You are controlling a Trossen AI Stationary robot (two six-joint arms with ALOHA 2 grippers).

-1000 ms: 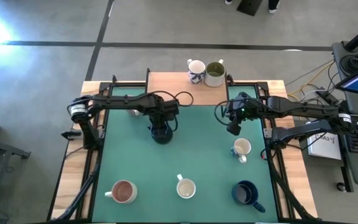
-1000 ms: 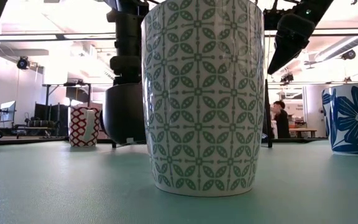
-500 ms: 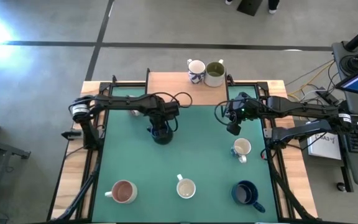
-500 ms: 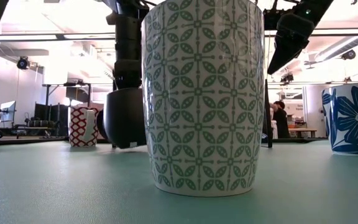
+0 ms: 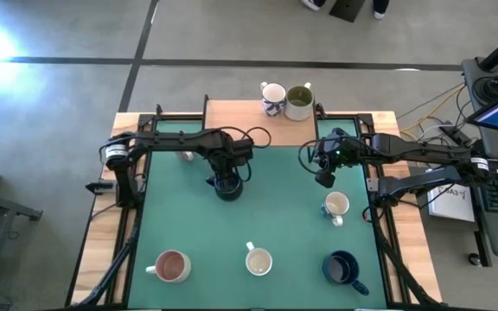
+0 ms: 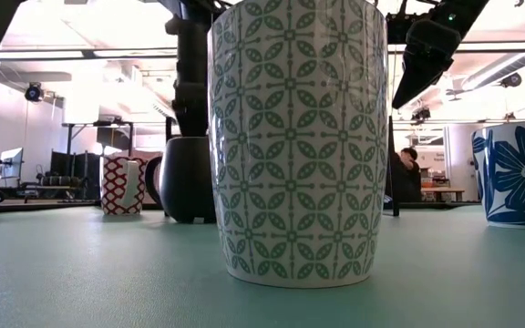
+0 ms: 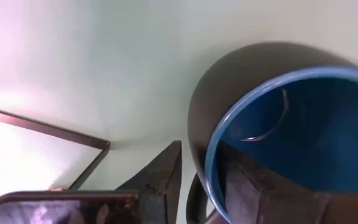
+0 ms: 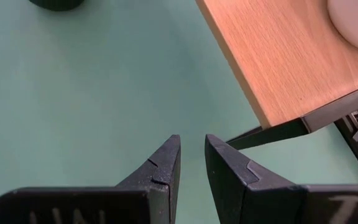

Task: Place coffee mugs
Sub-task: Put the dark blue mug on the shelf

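High view shows a green mat (image 5: 258, 216) on a wooden table, with a bare wooden shelf (image 5: 236, 117) at the middle of the far edge. The left gripper (image 5: 226, 180) hangs over the mat's far-left part, directly above a dark blue mug (image 5: 227, 190) that stands upright on the mat. In the left wrist view, one finger (image 7: 160, 180) is outside the rim of this mug (image 7: 291, 124) and the other is inside its blue interior; a gap shows beside the outer finger, so the pincer looks parted around the wall, though whether it touches the mug is unclear. The right gripper (image 5: 323, 177) hovers above the mat near the far-right corner; in the right wrist view its gripper (image 8: 191, 163) has fingers close together with a narrow gap, holding nothing. Two mugs stand on the shelf: a white mug with blue pattern (image 5: 272, 96) and a white mug with an olive-green inside (image 5: 299, 101), just beside each other. A cream mug (image 5: 336, 206) sits near the mat's right edge, below the right gripper. Along the near edge stand a pink-brown mug (image 5: 171, 266) toward the left, a white mug (image 5: 258, 260) in the middle, and a second dark blue mug (image 5: 342, 268) toward the right. In the low view, a green-patterned mug (image 6: 299, 137) fills the foreground, with a blue-flowered mug (image 6: 518, 173) at the right.
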